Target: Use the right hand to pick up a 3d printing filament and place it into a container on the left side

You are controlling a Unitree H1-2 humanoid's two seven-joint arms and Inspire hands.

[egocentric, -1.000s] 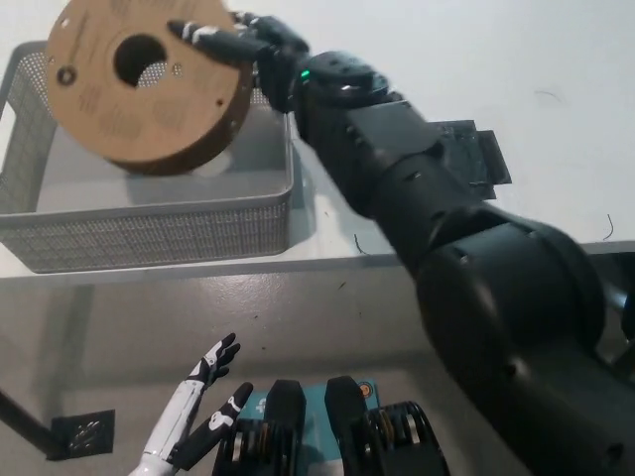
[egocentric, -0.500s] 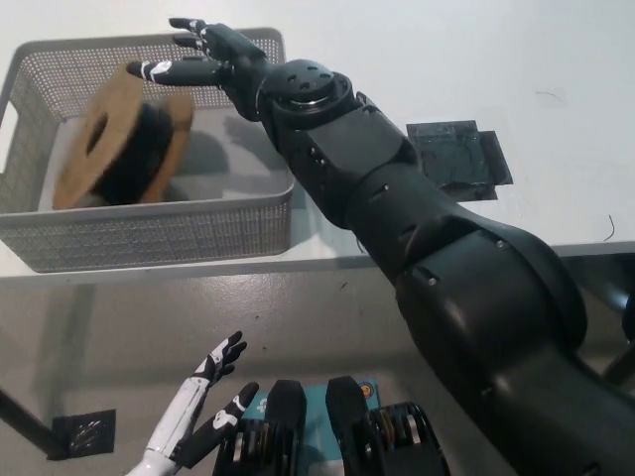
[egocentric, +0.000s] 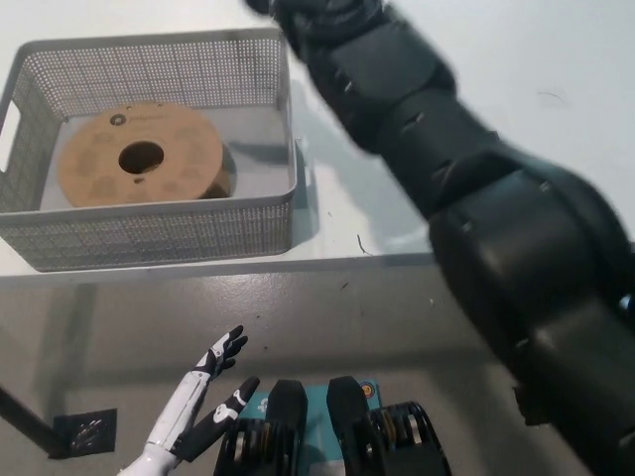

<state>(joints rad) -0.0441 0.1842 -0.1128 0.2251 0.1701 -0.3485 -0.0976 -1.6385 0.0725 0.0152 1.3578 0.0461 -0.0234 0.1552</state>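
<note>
Head view, looking steeply down at a white table [egocentric: 516, 59] whose front edge crosses the middle of the frame, with grey floor below it. In the upper left sits a grey mesh basket [egocentric: 159, 233], the container for this task. Inside it, the filament spool [egocentric: 139, 156] now lies flat on the basket floor, its brown cardboard face and centre hole turned up toward the camera. A second ago the spool was held tilted above the basket in the black right hand; half a second ago it was standing on edge inside the basket with the fingers spread just above it; now it has toppled flat and nothing touches it. The black right arm [egocentric: 496, 208] sweeps from the lower right to the top centre of the frame, and has swung up and away from the basket. Only a dark sliver of the right hand [egocentric: 260, 6] shows at the top edge, so whether its fingers are spread or curled cannot be told, though it clearly holds nothing of the spool. The white left hand [egocentric: 203, 397] rests low in the lower left, over the floor, fingers apart and empty. Judging by this, the placing looks done, and only the arm's retreat remains.
</note>
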